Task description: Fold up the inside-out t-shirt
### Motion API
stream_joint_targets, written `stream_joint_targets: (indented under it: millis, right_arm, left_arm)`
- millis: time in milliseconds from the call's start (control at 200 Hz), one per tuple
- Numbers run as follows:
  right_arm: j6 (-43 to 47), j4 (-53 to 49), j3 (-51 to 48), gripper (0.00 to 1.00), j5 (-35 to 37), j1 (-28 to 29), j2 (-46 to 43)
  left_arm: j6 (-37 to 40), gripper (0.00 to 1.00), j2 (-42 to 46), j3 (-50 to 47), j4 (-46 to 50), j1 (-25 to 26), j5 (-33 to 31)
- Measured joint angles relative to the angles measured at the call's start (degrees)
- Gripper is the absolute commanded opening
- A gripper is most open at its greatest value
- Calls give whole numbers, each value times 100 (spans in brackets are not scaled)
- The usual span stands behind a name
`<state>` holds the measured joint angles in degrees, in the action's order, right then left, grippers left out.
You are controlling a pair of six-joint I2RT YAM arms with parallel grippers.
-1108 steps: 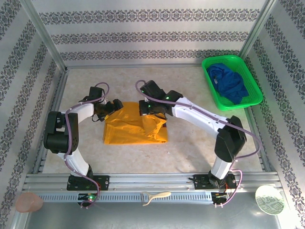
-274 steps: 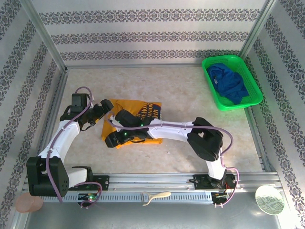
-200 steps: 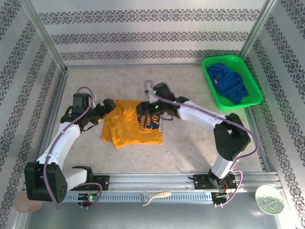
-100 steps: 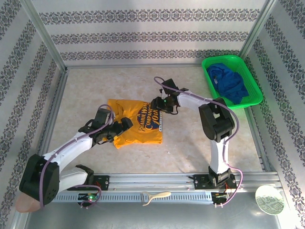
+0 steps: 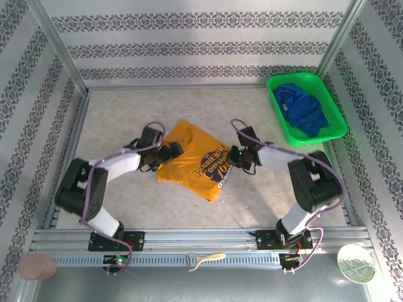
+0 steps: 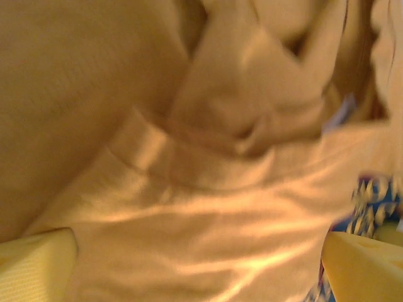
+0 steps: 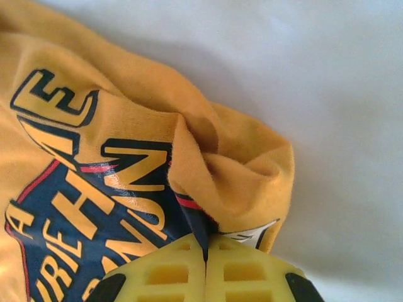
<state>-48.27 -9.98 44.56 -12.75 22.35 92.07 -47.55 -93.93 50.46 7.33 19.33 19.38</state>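
The orange-yellow t-shirt (image 5: pixel 192 157) lies bunched and slanted in the middle of the table, with a dark blue and red print (image 5: pixel 213 166) facing up. My right gripper (image 5: pixel 234 156) is at its right edge. In the right wrist view the gripper (image 7: pixel 206 251) is shut on a raised fold of the shirt (image 7: pixel 239 170) beside the print. My left gripper (image 5: pixel 169 151) rests on the shirt's left part. Seen from the left wrist, its yellow fingertips (image 6: pixel 34 267) stand far apart, open, over wrinkled shirt cloth (image 6: pixel 208 207) that lies close to the camera.
A green basket (image 5: pixel 279 114) at the back right holds a dark blue garment (image 5: pixel 304 108). Patterned walls and metal posts close in the table. On the front rail lie a white utensil (image 5: pixel 205 259), a pink object (image 5: pixel 38 266) and a small plate (image 5: pixel 356 263).
The right gripper has shut on the shirt's right edge. The shirt has turned and now lies slanted. The left gripper has moved from the shirt's far-left corner to its left side.
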Motion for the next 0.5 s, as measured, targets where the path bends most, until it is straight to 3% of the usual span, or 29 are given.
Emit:
stream_joint_targets:
  millis: [60, 120, 205, 345, 500]
  right_arm:
    - [-391, 273, -684, 4, 223, 214, -546]
    - [-879, 527, -1250, 31, 463, 636, -1082]
    - [-1456, 734, -1871, 47, 844, 1399, -1729]
    - [-2218, 188, -2184, 54, 1486, 2391, -3010]
    - [-1930, -708, -1744, 59, 2072, 2076, -4181]
  left_arm:
    - [247, 100, -518, 608, 96, -22, 70]
    - [492, 99, -992, 1196, 219, -35, 162]
    - [844, 100, -1596, 2035, 444, -33, 295]
    - [1318, 99, -2103, 3032, 914, -107, 483]
    - [1526, 99, -1777, 3432, 1294, -420, 612]
